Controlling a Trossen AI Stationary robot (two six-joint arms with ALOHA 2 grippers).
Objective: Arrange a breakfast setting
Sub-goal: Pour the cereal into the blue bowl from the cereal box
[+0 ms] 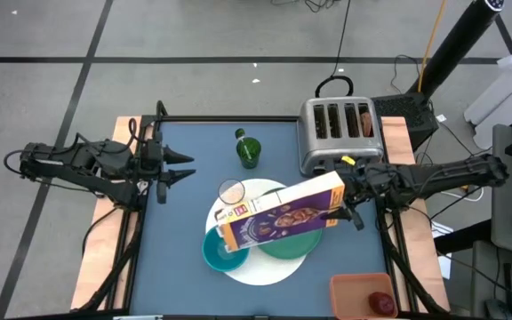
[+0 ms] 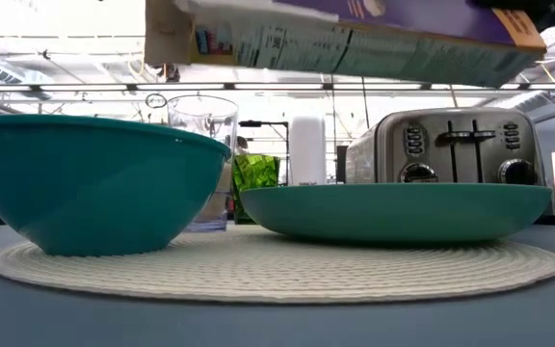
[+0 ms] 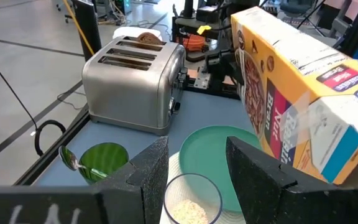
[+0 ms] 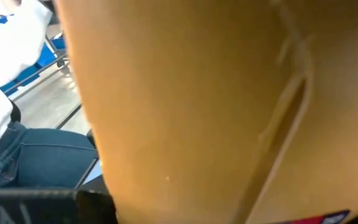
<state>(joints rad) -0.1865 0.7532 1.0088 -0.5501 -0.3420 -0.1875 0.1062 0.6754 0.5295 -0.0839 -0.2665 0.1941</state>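
You have one round white mat (image 1: 269,263) on the table, and above it one purple cereal box (image 1: 281,212), lying tilted in the air over the one green plate (image 1: 296,242) and the one teal bowl (image 1: 224,252). Your right gripper (image 1: 345,210) is clamped on the box's end nearest the toaster (image 1: 340,133), holding it clear of the dishes. One toaster stands behind the mat with something brown in one slot. One orange-pink tray (image 1: 363,293) at the table's near right corner holds one dark-red fruit (image 1: 380,303). One green cup (image 1: 247,151) with a spoon (image 3: 71,160) in it stands behind the one clear glass (image 1: 231,189). Your left gripper (image 1: 178,165) hovers left of the glass, fingers partly apart and holding nothing.
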